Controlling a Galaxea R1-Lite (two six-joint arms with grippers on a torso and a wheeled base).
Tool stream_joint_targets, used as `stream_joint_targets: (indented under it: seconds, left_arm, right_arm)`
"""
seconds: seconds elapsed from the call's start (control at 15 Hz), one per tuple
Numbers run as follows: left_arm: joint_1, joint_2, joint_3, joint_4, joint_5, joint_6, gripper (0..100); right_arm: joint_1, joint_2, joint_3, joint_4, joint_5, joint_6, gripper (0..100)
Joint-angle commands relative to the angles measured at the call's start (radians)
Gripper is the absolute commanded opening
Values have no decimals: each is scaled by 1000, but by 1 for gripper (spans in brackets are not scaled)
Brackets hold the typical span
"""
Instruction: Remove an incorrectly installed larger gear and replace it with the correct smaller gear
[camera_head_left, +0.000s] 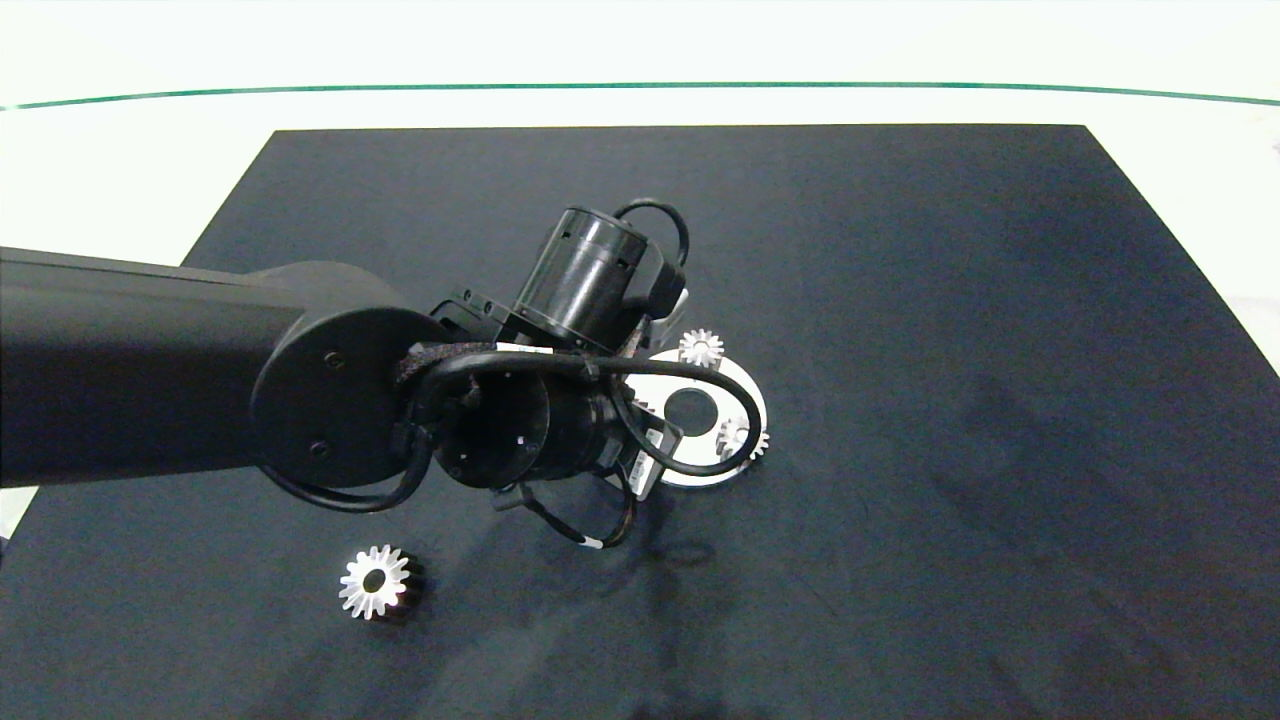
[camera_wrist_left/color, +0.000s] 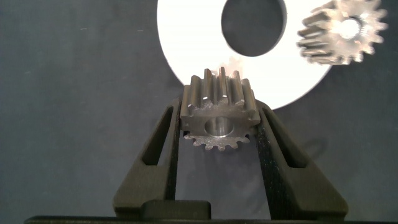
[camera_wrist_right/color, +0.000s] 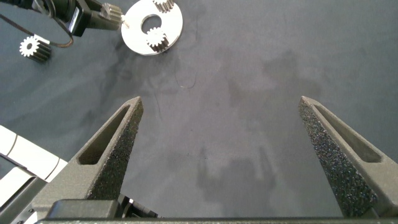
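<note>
Two grey fingers (camera_wrist_left/color: 264, 134) of the left gripper (camera_wrist_left/color: 219, 127) close on the flanks of the smaller gear (camera_wrist_left/color: 217, 115), its round centre hole facing the wrist camera and its teeth standing clear between the pads. The held gear hangs at the edge of a white disc (camera_wrist_left/color: 193, 43) that lies flat on the dark mat (camera_head_left: 900, 300); whether the gear touches the disc cannot be told. The disc has a round hole through its middle, and a second small gear (camera_wrist_left/color: 343, 31) sits on its rim beside that hole. From above, the left arm (camera_head_left: 150, 360) reaches in across the mat and covers much of the disc, hiding the held gear; two small gears show on the disc's rim, one at the far edge (camera_head_left: 701, 347) and one at the right edge (camera_head_left: 742, 438). The larger gear (camera_head_left: 374, 581) lies flat on the mat by itself, well apart from the disc, on the near side of the left arm. The right gripper (camera_wrist_right/color: 227, 140) hangs above bare mat well away from the disc, its fingers spread wide and holding nothing. A white table (camera_head_left: 120, 170) surrounds the mat, crossed by a thin green line (camera_head_left: 640, 86).
</note>
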Motion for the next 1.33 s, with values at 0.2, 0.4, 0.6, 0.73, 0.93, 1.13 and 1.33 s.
stream_joint_targets:
  seconds: [0.2,0.4,0.6,0.73,0.93,1.13,1.33]
  left_arm:
    - [-11,40,-28,1,2,-2,22]
    - [-3,57,-44,-2,4,-2,22]
    - [9,49,-44,0,4,7,22]
    - [23,44,-44,0,4,10,22]
    - [24,44,-44,0,4,19,22]
    - [33,46,-47,0,4,24,22]
    - [47,40,-53,0,4,42,22]
  right_arm:
    - [0,-7,0,2,-1,0,100]
    - [0,-5,1,2,-1,0,100]
    - [2,-5,3,4,0,4,100]
    - [2,-5,3,2,0,6,100]
    - [2,-9,3,4,-1,6,100]
    - [2,-10,3,2,-1,6,100]
    - [2,-9,6,2,0,6,100]
